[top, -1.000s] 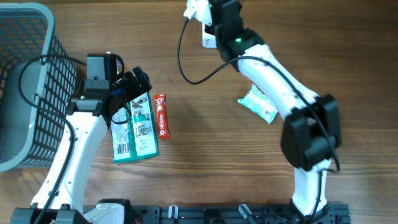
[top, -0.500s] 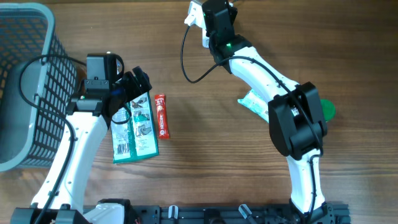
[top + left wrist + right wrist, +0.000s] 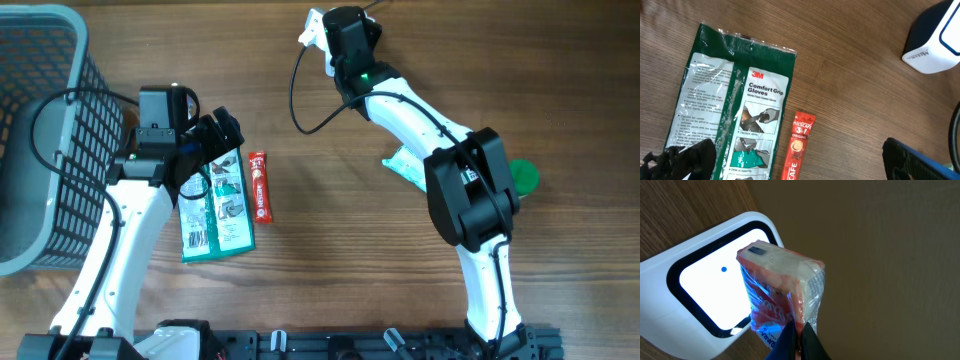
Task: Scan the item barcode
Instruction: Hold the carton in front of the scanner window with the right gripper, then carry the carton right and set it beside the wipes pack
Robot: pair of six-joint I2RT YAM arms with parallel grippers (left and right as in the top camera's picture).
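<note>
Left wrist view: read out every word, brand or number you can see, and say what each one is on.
"3M": on the glove pack.
"Comfort Grip Gloves": on the glove pack, under the brand.
"NESCAFE", "3in1", "ORIGINAL": on the red sachet.
Small print on the glove pack: too small to read.
Logo on the scanner: too blurred to read.

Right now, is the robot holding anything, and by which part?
The right gripper pinches a plastic-wrapped packet by one end, in front of the scanner. The left gripper is open, holding nothing.
</note>
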